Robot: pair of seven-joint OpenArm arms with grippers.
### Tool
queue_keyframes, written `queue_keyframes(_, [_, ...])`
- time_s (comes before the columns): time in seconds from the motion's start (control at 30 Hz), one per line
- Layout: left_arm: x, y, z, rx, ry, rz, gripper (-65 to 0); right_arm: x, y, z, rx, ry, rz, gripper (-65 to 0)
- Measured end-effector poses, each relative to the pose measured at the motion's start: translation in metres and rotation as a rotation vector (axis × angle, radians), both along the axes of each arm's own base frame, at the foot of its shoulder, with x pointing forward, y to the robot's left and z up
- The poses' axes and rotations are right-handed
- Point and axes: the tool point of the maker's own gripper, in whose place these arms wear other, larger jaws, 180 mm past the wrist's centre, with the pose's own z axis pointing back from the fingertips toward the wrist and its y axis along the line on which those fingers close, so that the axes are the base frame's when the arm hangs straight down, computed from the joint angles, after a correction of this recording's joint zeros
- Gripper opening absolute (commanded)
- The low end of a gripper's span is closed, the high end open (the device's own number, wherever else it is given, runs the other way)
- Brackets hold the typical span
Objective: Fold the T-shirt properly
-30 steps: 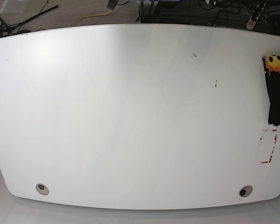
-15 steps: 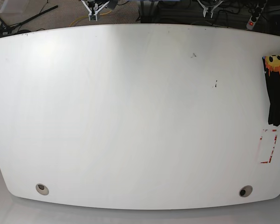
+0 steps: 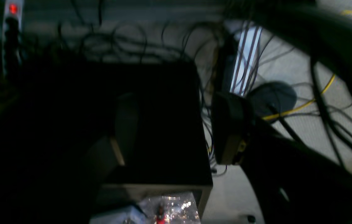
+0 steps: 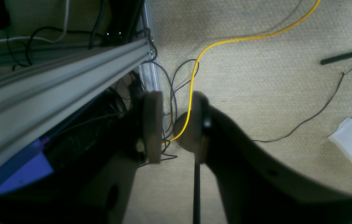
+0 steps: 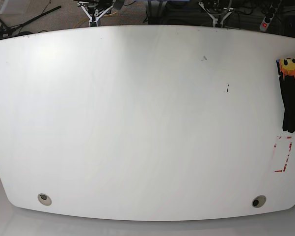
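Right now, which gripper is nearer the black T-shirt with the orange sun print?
Left. The left gripper is up-left of the T-shirt; the right gripper is farther left.

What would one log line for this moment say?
T-shirt: table's right edge, untouched | left gripper: open, empty | right gripper: nearly shut, empty

Both arms sit at the far edge, pointing down. The right gripper (image 4: 174, 124) has its jaws slightly parted with nothing between them. The left gripper (image 3: 176, 127) has jaws about half open, likewise empty.
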Motion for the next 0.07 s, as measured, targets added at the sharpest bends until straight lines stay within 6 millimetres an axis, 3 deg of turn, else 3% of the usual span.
queue_keyframes(0.07, [-0.0054, 0.0008, -0.0001, 0.002, 0.016, 0.010, -31.4, -0.0001, 0.0010, -0.0001, 0.002, 0.001, 0.000, -49.1])
